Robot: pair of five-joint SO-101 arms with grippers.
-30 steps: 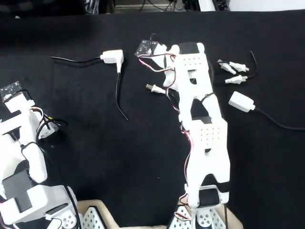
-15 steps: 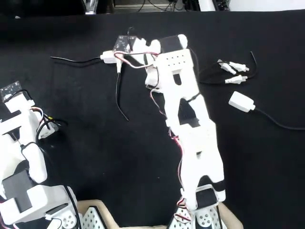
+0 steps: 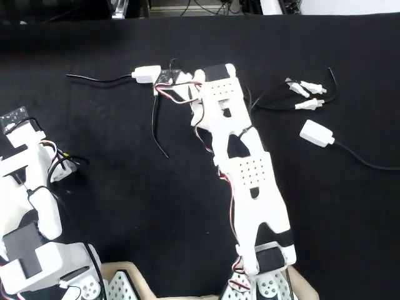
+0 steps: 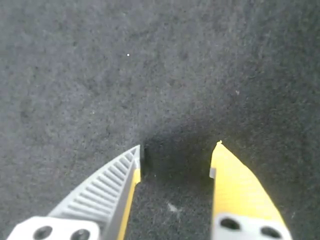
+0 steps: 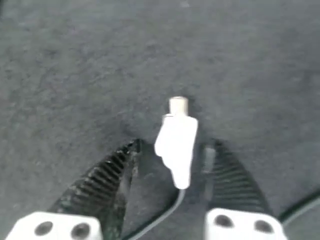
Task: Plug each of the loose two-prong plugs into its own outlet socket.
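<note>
While its cord trails back under the wrist, the white two-prong plug (image 5: pixel 175 142) sits between the open fingers of the right claw (image 5: pixel 172 146), just beside the white outlet socket (image 3: pixel 149 74). The left claw (image 4: pixel 178 146) hangs partly open above the dark tabletop (image 3: pixel 94 187).

**Counter layout.** Your counter (image 3: pixel 106 187) is covered in black cloth. At its far middle lies a white outlet socket (image 3: pixel 146 74), with a thin black cord (image 3: pixel 94 80) trailing off to the left. At your far right, the far plug (image 3: pixel 299 87) and the near plug (image 3: pixel 310 104) lie close together, and just nearer to you is a second outlet socket (image 3: pixel 317 133), whose black cable (image 3: pixel 365 162) runs to the right edge.
</note>
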